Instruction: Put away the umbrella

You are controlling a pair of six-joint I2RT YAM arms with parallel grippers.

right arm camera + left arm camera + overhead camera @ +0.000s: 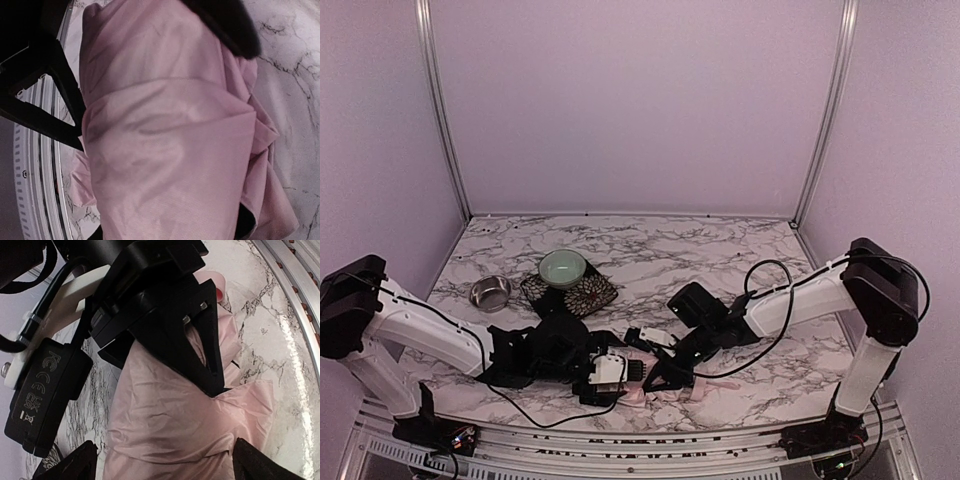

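We find the umbrella (175, 425) crumpled and unrolled on the counter (670, 250). Right gripper (216, 387) pinches its fabric; left gripper (162, 465) gapes astride it. Folding and stowing remain.

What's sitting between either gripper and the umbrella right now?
Nothing visible. The left gripper and right gripper are both at the umbrella, whose pink fabric fills both wrist views. The green bowl on its floral mat and the steel cup sit farther back, clear of both.
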